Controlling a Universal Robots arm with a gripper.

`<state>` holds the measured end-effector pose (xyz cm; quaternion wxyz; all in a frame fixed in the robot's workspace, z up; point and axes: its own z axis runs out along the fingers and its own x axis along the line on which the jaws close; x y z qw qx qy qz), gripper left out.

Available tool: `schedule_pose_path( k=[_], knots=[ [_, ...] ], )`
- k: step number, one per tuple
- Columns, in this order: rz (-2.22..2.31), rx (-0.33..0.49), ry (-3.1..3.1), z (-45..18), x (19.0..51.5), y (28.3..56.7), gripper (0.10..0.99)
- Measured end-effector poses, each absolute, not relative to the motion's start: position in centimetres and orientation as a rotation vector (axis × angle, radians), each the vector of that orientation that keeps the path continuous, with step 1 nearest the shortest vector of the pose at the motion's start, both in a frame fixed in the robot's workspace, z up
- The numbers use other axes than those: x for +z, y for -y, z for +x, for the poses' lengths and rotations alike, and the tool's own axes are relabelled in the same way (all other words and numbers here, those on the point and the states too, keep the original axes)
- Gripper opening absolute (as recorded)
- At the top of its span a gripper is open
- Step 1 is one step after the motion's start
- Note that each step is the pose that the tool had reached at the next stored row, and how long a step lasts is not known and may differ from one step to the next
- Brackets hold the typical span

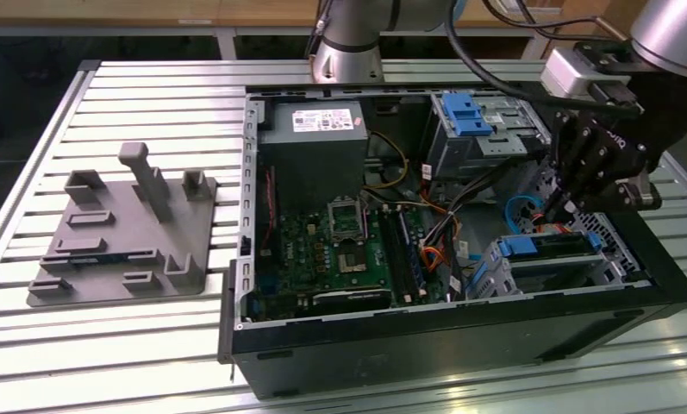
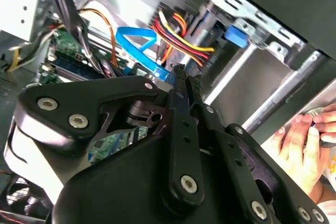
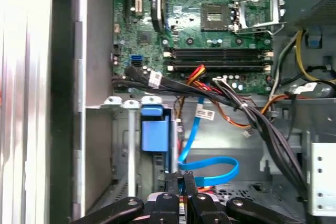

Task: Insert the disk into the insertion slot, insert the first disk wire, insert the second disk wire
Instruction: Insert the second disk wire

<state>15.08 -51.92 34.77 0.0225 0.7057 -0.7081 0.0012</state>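
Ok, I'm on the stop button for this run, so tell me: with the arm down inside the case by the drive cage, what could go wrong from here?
The robot's hand sits beside the looped blue cable and could snag or kink it. The black wire bundle crosses close by and might catch on the arm. A person's fingers are near the case, which looks like a pinch risk.

Silver-grey tubular arm (image 1: 349,39) with black cables (image 1: 481,60), ending in a black linkage hand (image 1: 564,200) studded with silver screws (image 2: 189,183).
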Motion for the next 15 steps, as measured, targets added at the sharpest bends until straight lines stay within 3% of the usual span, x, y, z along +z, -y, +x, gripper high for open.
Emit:
schedule_pose_path(
  k=[15],
  knots=[
    [2.148, 0.000, 2.229, 15.38, 34.51, 52.52, 0.161]
  ],
)
